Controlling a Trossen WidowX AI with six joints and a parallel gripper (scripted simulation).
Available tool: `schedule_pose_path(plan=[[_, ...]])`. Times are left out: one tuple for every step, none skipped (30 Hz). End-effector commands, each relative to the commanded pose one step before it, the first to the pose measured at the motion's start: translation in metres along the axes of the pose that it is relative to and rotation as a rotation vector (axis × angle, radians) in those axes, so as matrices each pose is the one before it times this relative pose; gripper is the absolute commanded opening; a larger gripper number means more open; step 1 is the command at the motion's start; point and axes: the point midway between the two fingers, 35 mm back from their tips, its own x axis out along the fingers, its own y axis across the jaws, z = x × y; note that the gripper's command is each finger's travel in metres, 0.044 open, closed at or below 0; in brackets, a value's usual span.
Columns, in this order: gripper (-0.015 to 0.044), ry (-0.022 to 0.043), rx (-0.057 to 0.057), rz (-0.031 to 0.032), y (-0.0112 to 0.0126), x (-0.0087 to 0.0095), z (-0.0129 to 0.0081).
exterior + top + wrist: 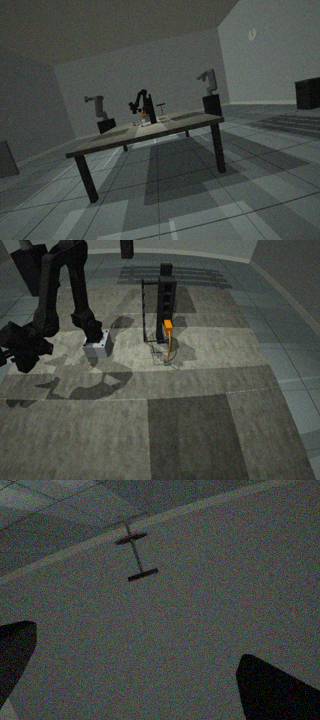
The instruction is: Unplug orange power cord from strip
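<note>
A black power strip (165, 304) (151, 109) stands upright on the table. The orange plug (168, 325) (143, 112) sits against its lower part. The orange cord (168, 348) (140, 120) hangs down from the plug to the table top. My gripper (3, 356) (133, 107) (139, 651) is open and empty. It is far to the left of the strip, well clear of the plug and cord. In the wrist view only the two dark fingertips show, wide apart, with nothing between them. The plug and strip are not in that view.
The arm's grey base block (98, 347) stands left of the strip. A thin black frame (142, 309) stands just left of the strip. A small I-shaped stand (136, 556) (160, 107) is in the distance. Other robot arms on pedestals (211, 103) stand beyond the table (180, 124).
</note>
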Motion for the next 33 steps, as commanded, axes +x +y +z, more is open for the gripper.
schedule_pose_path(plan=[[0.0374,-0.00599,0.0111,-0.00416,-0.00077,-0.00027,0.00118],[0.0348,-0.01832,0.0334,-0.01194,-0.00225,-0.00084,0.00357],[0.0321,-0.03458,0.0454,-0.02363,-0.00640,-0.00354,0.00706],[0.0295,-0.04548,0.0421,-0.03018,-0.00992,-0.00643,0.00992],[0.0269,-0.04725,0.0401,-0.02731,-0.00954,-0.00670,0.01068],[0.0243,-0.04862,0.0396,-0.02391,-0.00884,-0.00674,0.01131],[0.0216,-0.04975,0.0392,-0.02042,-0.00809,-0.00678,0.01190],[0.0190,-0.05062,0.0387,-0.01686,-0.00729,-0.00682,0.01244],[0.0164,-0.05123,0.0382,-0.01325,-0.00644,-0.00686,0.01293],[0.0160,-0.05157,0.0377,-0.00961,-0.00556,-0.00689,0.01336],[0.0160,-0.05612,0.0402,-0.00627,-0.00487,-0.00760,0.01483],[0.0160,-0.05707,0.0404,-0.00197,-0.00383,-0.00780,0.01551],[0.0160,-0.05643,0.0398,0.00246,-0.00262,-0.00782,0.01579],[0.0160,-0.04431,0.0314,0.00510,-0.00115,-0.00618,0.01278],[0.0160,-0.03910,0.0279,0.00691,-0.00033,-0.00554,0.01155],[0.0160,-0.03841,0.0276,0.00909,0.00033,-0.00556,0.01159],[0.0160,-0.03763,0.0274,0.01124,0.00100,-0.00559,0.01161],[0.0160,-0.03666,0.0272,0.01335,0.00167,-0.00560,0.01158],[0.0160,-0.03546,0.0269,0.01535,0.00235,-0.00560,0.01148],[0.0160,-0.03419,0.0266,0.01729,0.00303,-0.00561,0.01134],[0.0160,-0.03094,0.0273,0.01828,0.00387,-0.00567,0.01103],[0.0160,-0.02942,0.0270,0.01991,0.00453,-0.00567,0.01078],[0.0160,-0.02765,0.0266,0.02131,0.00514,-0.00564,0.01043],[0.0160,-0.02589,0.0262,0.02264,0.00575,-0.00562,0.01008],[0.0160,-0.02396,0.0257,0.02374,0.00631,-0.00558,0.00965],[0.0160,-0.02214,0.0255,0.02487,0.00688,-0.00557,0.00924],[0.0160,-0.02018,0.0251,0.02576,0.00740,-0.00554,0.00877],[0.0160,-0.01824,0.0248,0.02659,0.00791,-0.00552,0.00829],[0.0160,-0.01625,0.0245,0.02729,0.00839,-0.00549,0.00778],[0.0160,-0.01450,0.0241,0.02817,0.00881,-0.00546,0.00730],[0.0160,-0.01479,0.0222,0.02876,0.00891,-0.00578,0.00702],[0.0160,-0.01288,0.0221,0.02942,0.00938,-0.00578,0.00652],[0.0160,-0.01099,0.0222,0.03016,0.00988,-0.00582,0.00601]])
